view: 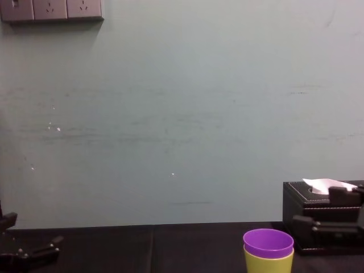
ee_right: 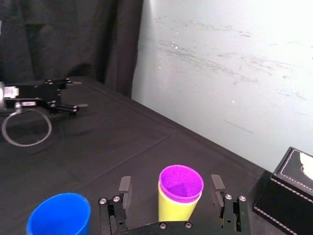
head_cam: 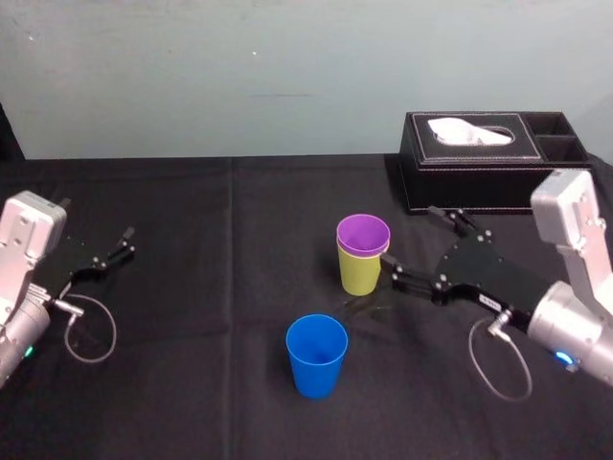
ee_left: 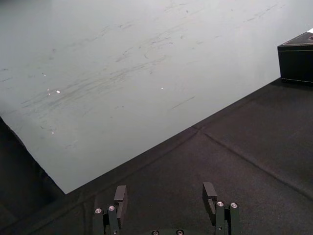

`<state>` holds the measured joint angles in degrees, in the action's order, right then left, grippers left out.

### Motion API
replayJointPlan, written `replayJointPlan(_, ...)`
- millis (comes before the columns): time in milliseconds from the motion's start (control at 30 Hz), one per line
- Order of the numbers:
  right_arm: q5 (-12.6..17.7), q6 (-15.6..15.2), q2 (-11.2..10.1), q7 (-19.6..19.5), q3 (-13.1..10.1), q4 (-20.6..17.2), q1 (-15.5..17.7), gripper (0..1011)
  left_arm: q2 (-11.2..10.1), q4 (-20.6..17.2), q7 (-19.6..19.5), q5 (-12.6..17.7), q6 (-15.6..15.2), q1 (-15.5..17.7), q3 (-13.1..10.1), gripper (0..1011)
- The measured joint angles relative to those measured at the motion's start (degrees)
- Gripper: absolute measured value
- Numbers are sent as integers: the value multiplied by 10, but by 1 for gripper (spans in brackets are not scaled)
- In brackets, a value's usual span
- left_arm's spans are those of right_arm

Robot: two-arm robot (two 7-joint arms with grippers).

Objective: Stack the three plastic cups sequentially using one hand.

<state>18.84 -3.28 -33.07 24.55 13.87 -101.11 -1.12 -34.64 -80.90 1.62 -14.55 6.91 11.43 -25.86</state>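
Head view: purple cup (head_cam: 363, 235) already nested in the yellow-green cup (head_cam: 359, 276), right at the spread, empty fingers of the right gripper (head_cam: 409, 237), so I reckon it goes sideways for the nearby blue cup (head_cam: 317, 356) next, left gripper (head_cam: 127, 241) parked open.

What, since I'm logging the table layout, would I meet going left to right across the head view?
In order: left pincer → blue cup → purple cup nested in yellow-green cup → right pincer.

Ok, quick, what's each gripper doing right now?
Left gripper: open, holding nothing.
Right gripper: open, holding nothing, at the purple cup nested in the yellow-green cup.
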Motion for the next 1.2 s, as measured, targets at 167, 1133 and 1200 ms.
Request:
replayJointPlan(167, 8, 13, -16, 8, -9, -16, 31, 1004, 0, 0, 0, 0, 0, 0, 0, 1010)
replayJointPlan(1133, -13, 34, -34, 34, 34, -11, 90, 1004, 0, 0, 0, 0, 0, 0, 0, 1010)
replayJointPlan(1200, -16, 34, -33, 35, 38, -9, 90, 1004, 0, 0, 0, 0, 0, 0, 0, 1010)
